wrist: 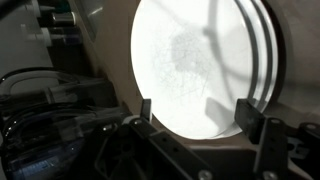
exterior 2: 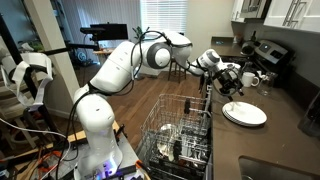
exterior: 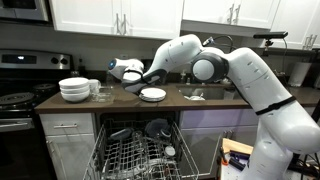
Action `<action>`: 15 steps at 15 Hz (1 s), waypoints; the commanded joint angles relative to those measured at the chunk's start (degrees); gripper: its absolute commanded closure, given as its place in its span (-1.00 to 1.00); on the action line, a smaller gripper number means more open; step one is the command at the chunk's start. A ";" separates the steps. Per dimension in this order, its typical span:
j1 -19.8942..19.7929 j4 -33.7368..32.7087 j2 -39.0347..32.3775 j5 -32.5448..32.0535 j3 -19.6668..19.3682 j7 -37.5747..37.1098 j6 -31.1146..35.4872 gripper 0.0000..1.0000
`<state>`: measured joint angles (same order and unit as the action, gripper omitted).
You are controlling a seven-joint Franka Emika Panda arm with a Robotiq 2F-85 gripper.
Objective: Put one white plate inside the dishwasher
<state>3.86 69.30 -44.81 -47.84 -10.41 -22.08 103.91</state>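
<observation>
Exterior view: pincer (exterior: 127, 70) is hovering above the surface (exterior: 125, 101), jaws standing open, gripping nothing. White plate (exterior: 152, 94) is lying flat on the surface at the pincer's 5 o'clock, apart from it. Stacked bowls (exterior: 74, 90) are sitting at the plate's 9 o'clock. Dishwasher (exterior: 140, 150) is standing open at the plate's 6 o'clock.

Exterior view, another angle: plate (exterior 2: 245, 114) is resting at the pincer's (exterior 2: 228, 78) 5 o'clock, with the rack (exterior 2: 180, 130) pulled out at its 9 o'clock.

Wrist view: plate (wrist: 200, 65) is in the upper middle of the frame, with the fingers (wrist: 147, 110) spread wide before it.
</observation>
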 commanded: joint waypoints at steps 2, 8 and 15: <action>-0.05 0.41 1.11 1.04 0.50 -0.89 -0.21 -0.64; -0.32 0.35 1.26 2.50 1.18 -2.34 0.35 -0.57; 0.31 -0.37 -0.32 1.97 0.61 -1.83 -0.64 -1.00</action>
<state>3.99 69.29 -44.83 -46.45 -9.74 -24.07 103.93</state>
